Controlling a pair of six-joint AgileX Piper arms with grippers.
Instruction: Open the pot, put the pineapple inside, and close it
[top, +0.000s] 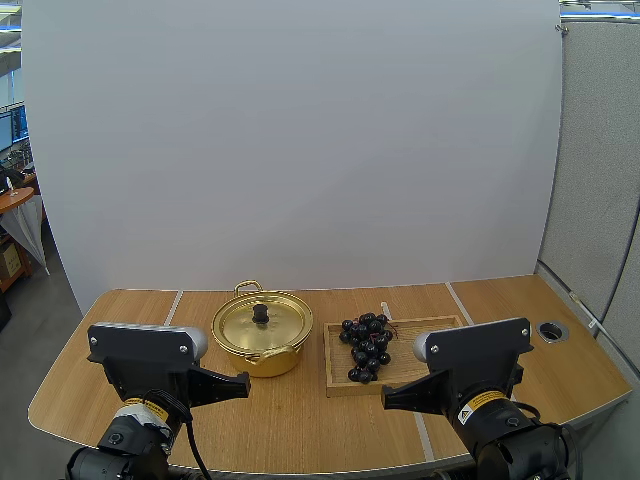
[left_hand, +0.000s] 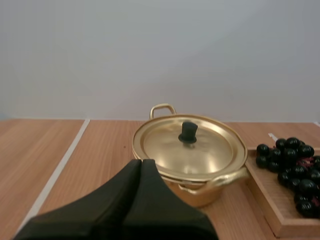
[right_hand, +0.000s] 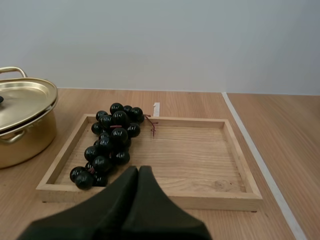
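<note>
Gold pot (top: 262, 335) standing on the bench (top: 300, 425), lid (top: 275, 325) seated, black knob (top: 260, 313) upright at the lid's centre. Just beside the pot, on the right arm's side, a wooden tray (top: 435, 340) carries a bunch of dark grapes (top: 367, 346), which lies in the half of the tray nearer the pot. The fruit here is grapes, not a pineapple. The left pincer (top: 245, 380) is clenched on nothing, closed into one dark wedge, and hangs on the pot's near side, apart from it. The right pincer (top: 386, 402) is likewise clenched and empty, before the tray and farther from the pot. Handling, as judged: the lid looks thin, stiff, light and glossy, and is probably slippery at the rim, so the knob is the place to hold it. The grapes are likely a soft, lumpy cluster that sags and rolls. Grip them gently across the thick middle of the bunch.
</note>
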